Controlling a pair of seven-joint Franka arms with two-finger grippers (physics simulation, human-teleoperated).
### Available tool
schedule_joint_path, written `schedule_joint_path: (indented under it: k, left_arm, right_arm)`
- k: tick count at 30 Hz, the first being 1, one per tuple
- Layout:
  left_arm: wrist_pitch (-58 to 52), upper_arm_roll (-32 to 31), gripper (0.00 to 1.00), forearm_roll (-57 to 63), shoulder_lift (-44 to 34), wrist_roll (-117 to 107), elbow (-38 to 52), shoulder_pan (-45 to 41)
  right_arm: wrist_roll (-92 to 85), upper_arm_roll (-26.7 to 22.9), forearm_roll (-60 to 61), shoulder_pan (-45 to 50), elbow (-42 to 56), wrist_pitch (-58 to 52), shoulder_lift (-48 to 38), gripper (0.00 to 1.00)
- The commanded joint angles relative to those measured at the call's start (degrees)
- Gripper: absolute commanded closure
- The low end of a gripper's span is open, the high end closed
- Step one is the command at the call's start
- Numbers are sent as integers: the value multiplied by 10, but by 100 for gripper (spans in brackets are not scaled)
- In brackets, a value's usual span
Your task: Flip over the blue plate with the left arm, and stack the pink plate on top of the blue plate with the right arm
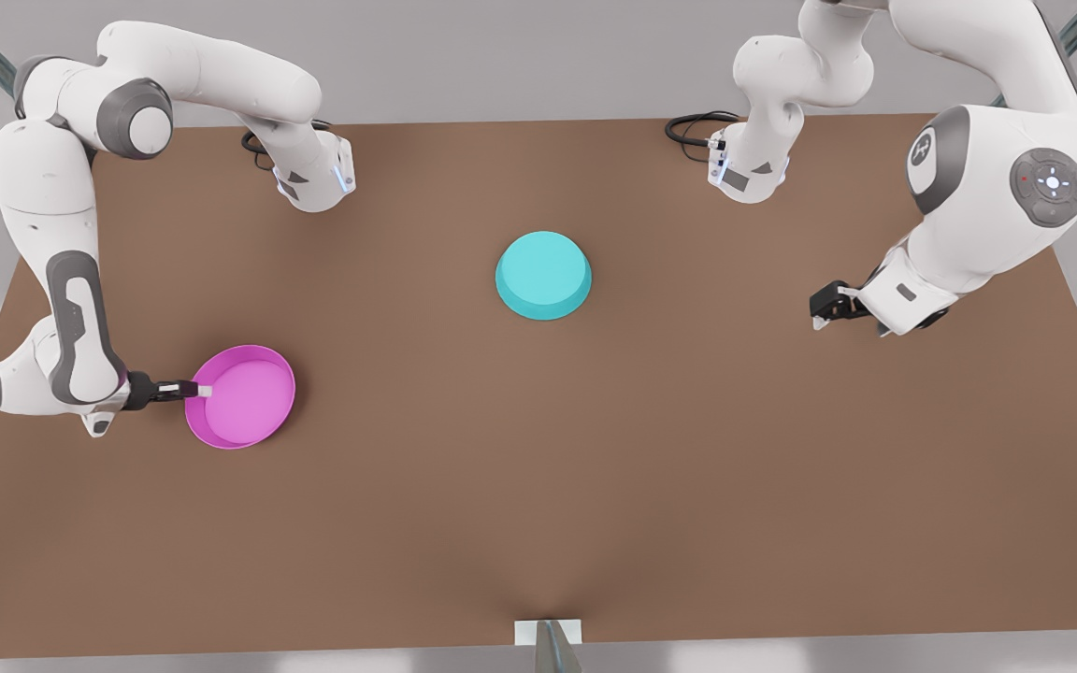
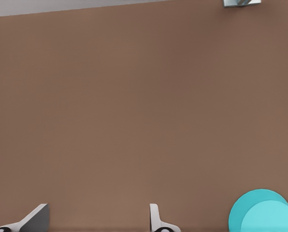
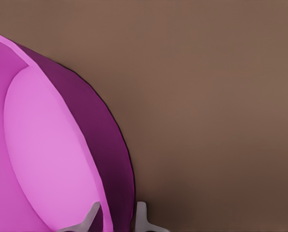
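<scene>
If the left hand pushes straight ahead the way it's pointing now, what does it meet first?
Probably nothing but bare table. The left hand, open, points toward the front view's left. The blue plate, base-up, sits off to one side of that line, though depth is hard to judge.

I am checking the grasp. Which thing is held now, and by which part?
The right gripper pinches the pink plate by its rim, one finger inside the wall, one outside. The left gripper holds nothing, apart from the blue plate, fingers open.
</scene>
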Motion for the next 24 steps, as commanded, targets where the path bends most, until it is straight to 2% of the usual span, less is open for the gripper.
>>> schedule_joint_path:
  k: [1,6,11,24]
  left_arm:
    - [0,0,0,0,0,0,0,0]
    - [1,-1,0,0,1,0,1,0]
    - [-3,-1,0,0,-1,-1,1,0]
    - [-3,-3,0,0,2,-1,0,0]
  right_arm:
    - [0,0,0,1,0,0,0,60]
    - [-4,0,0,0,0,0,0,63]
    - [-7,0,0,-2,0,-1,0,72]
    - [-8,0,-5,-4,4,-14,0,76]
